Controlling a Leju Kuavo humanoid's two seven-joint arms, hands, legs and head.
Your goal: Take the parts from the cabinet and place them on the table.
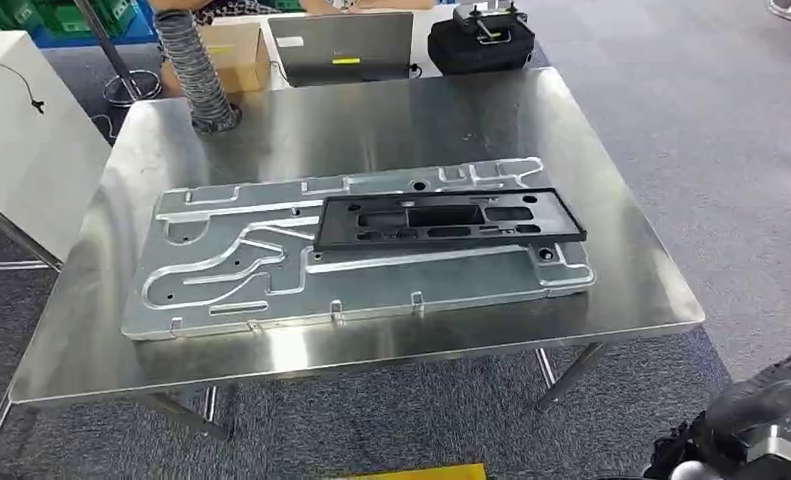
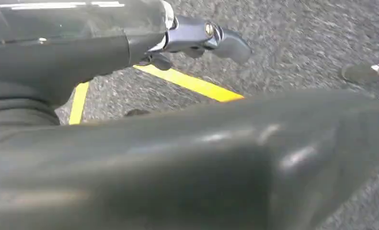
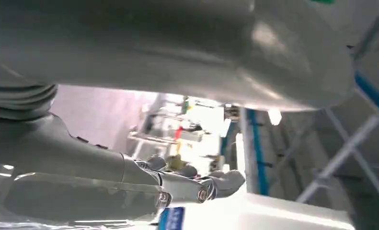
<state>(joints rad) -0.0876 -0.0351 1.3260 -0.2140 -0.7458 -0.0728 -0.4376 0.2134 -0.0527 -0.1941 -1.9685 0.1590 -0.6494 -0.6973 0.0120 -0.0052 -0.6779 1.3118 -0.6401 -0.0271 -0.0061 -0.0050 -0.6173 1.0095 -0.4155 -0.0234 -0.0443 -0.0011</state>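
While my left arm hangs low beside me and my right hand points upward, I take stock before turning for the next fetch. On the steel table [image 1: 611,290] the large silver machined plate [image 1: 271,260] lies flat across the middle, running nearly from the left edge to the right edge, and the black plastic frame [image 1: 451,220] rests flat on top of its right half, toward the far edge. Both look settled, so I judge this delivery done and the step in hand is going back to the cabinet, which I cannot see from here.

My left hand [image 2: 201,40] hangs over grey carpet near a yellow floor line [image 2: 192,84]; its fingers look loosely extended with nothing in them, so I read it as released. My right hand [image 3: 197,187] likewise shows outstretched fingers holding nothing that I can make out, though glare behind it makes this less sure.

To do the step well, I would keep both arms tucked clear of the table's near edge as I turn, since a brushed corner could shift the stacked parts. At the far edge sit a laptop [image 1: 341,45], a black bag [image 1: 481,40] and a ribbed hose [image 1: 196,70]; I would leave the near right corner free for whatever comes next.
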